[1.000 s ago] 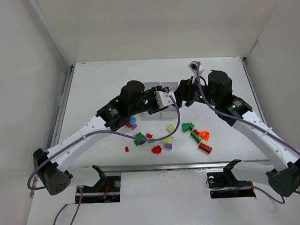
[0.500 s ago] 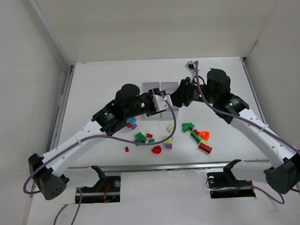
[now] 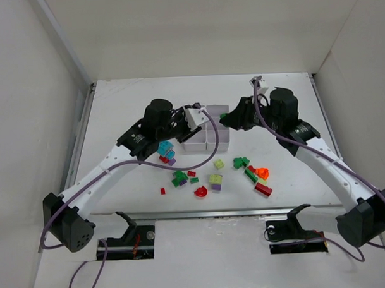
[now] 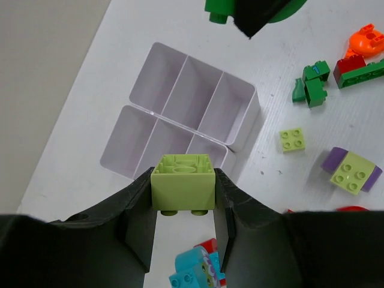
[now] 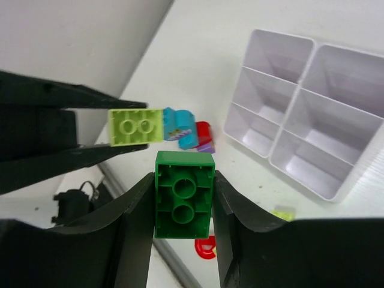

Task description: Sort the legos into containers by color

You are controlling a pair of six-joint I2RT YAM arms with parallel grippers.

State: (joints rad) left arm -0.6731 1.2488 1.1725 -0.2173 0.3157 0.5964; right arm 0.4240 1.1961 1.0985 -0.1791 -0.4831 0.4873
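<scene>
Two grips: left tool (image 4: 183, 201) pinches yellow-green brick (image 4: 183, 180), right tool (image 5: 184, 207) green brick (image 5: 184, 191).

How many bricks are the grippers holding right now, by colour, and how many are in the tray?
yellow-green brick, in the left gripper: 1
green brick, in the right gripper: 1
in the tray: 0
Total held: 2

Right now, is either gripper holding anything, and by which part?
Both. The left gripper pinches a yellow-green brick by two opposite side walls. The right gripper pinches a green brick the same way, a finger on each side.
</scene>
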